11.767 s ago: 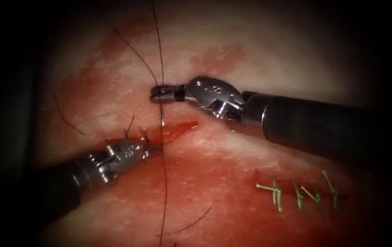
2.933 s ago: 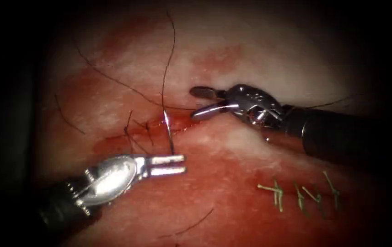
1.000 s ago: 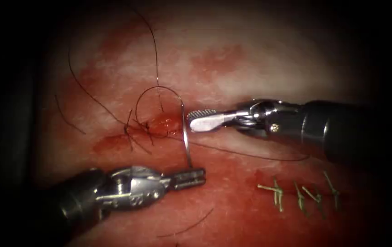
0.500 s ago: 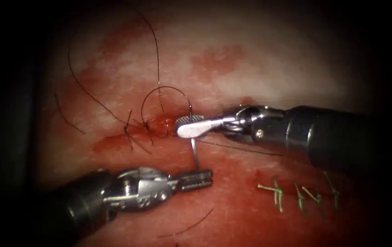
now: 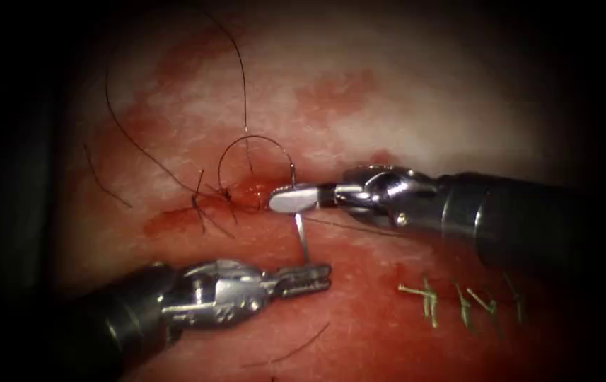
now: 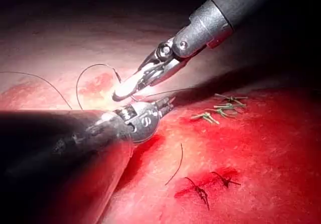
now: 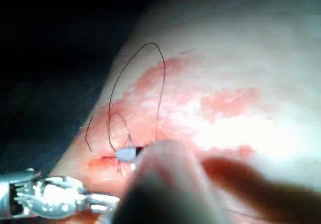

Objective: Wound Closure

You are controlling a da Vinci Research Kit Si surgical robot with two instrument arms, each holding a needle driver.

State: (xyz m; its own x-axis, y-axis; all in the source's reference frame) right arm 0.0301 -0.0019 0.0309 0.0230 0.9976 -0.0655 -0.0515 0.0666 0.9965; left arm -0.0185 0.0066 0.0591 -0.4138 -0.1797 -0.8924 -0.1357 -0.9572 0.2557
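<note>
Jaws of left tool clamped on needle at near end, needle clear of tissue. Farther back, right tool closed on needle's upper curve. Thread loops beyond, over cut.

Open tissue lies above the right claw; below, the needle bridges to the left claw, thread looping left.
</note>
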